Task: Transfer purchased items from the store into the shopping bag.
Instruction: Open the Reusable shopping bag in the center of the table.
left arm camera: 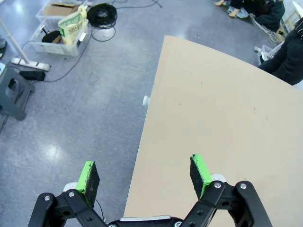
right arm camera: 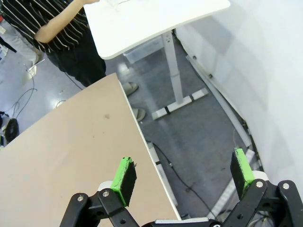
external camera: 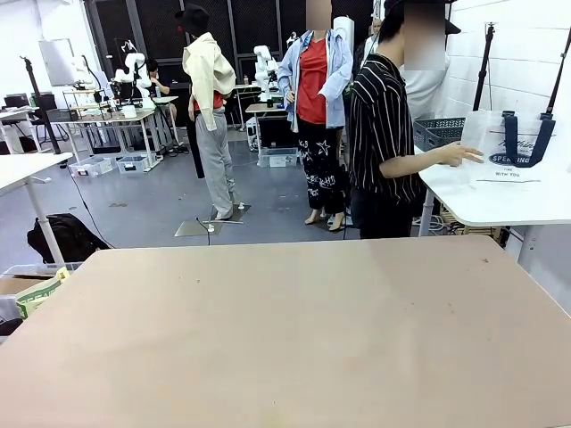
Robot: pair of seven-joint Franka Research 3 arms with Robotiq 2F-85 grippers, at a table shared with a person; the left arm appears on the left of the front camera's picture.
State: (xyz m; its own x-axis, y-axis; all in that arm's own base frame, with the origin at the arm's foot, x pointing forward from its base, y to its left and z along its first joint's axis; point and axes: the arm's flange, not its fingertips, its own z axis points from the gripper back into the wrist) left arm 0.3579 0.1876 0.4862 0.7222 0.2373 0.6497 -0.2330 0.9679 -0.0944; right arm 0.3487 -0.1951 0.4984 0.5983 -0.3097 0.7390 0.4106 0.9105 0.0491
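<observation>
The shopping bag [external camera: 517,147], translucent white with navy strap handles and dark lettering, stands on a white side table at the right. Just behind it sits the black lattice basket [external camera: 434,132], the store; what it holds is hidden. A person in a striped shirt reaches a hand [external camera: 461,155] to the bag's left edge. My left gripper [left arm camera: 144,176] hangs open over the left edge of the tan table [left arm camera: 222,132], nothing between its fingers. My right gripper [right arm camera: 183,171] hangs open over the table's right edge, also holding nothing.
The white side table [external camera: 500,201] stands to the right of the tan table [external camera: 294,330], its leg [right arm camera: 173,66] on the floor close to the tan table's corner. Bins and a cable coil [left arm camera: 103,15] lie on the floor to the left.
</observation>
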